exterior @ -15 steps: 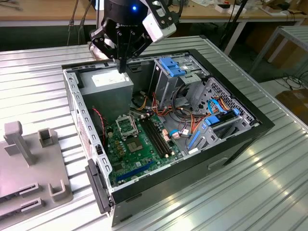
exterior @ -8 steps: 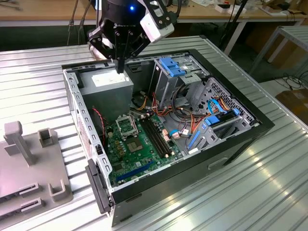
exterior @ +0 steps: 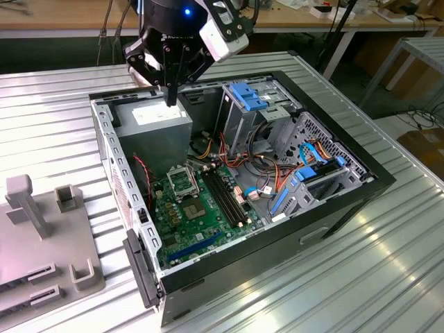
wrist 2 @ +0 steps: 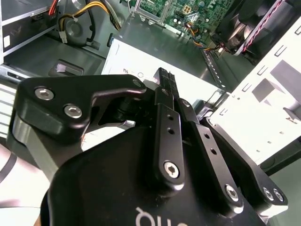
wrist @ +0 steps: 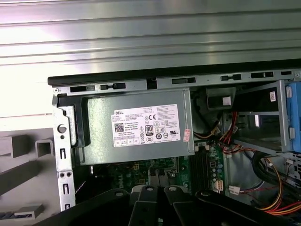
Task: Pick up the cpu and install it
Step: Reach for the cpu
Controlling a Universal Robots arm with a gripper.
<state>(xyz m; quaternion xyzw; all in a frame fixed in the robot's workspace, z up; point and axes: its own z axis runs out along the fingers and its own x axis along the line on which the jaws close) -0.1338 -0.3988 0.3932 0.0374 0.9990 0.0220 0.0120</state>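
table [exterior: 388, 236]: ribbed bare metal, shiny | PSU [wrist: 99, 125]: matt grey sheet metal, paper label | gripper [wrist 2: 164, 77]: smooth matt blk | board [exterior: 177, 216]: glossy green

Claw [exterior: 171, 97] above power supply [exterior: 152, 125] in case [exterior: 291, 263]

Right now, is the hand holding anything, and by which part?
Nothing seen held. The hand is shut, fingertips together with nothing between them, hovering above the grey power supply.

motherboard [exterior: 175, 216] green | power supply [exterior: 149, 132] grey | drive bracket [exterior: 248, 96] blue
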